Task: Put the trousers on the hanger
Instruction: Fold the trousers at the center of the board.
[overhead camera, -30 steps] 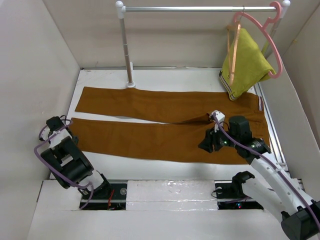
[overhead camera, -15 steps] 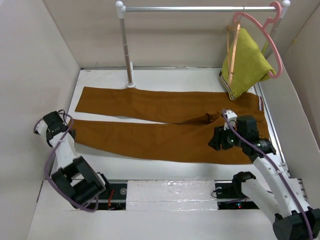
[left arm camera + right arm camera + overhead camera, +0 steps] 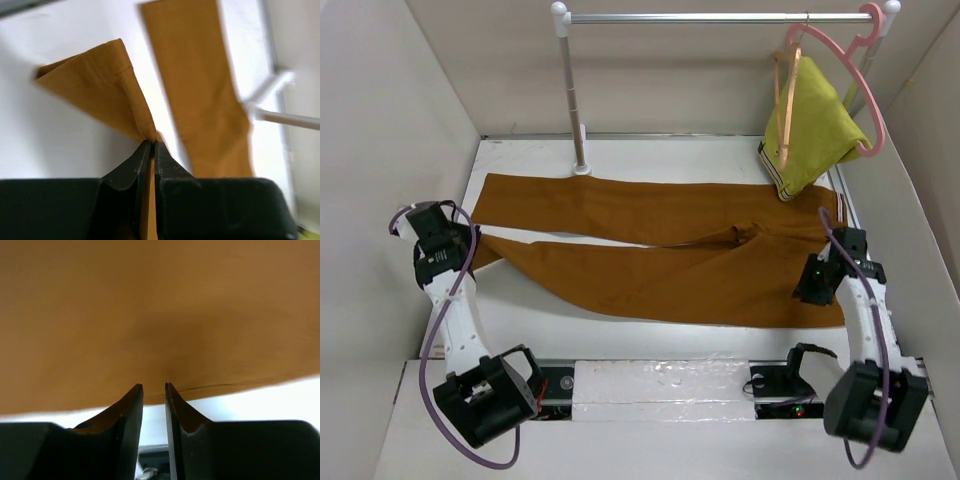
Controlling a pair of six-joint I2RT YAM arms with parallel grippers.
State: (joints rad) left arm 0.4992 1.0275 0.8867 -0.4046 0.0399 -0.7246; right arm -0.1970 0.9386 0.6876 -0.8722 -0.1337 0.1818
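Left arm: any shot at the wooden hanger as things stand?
Probably not: left fingers are shut on the trousers at far left; the hanger hangs far right on the rail, beside the pink hanger and yellow-green garment.

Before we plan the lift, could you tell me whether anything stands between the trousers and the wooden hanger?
The wooden hanger hangs at the right end of the rail, crowded by the pink hanger and the yellow-green garment hanging against it. Nothing else visible lies between it and the trousers.
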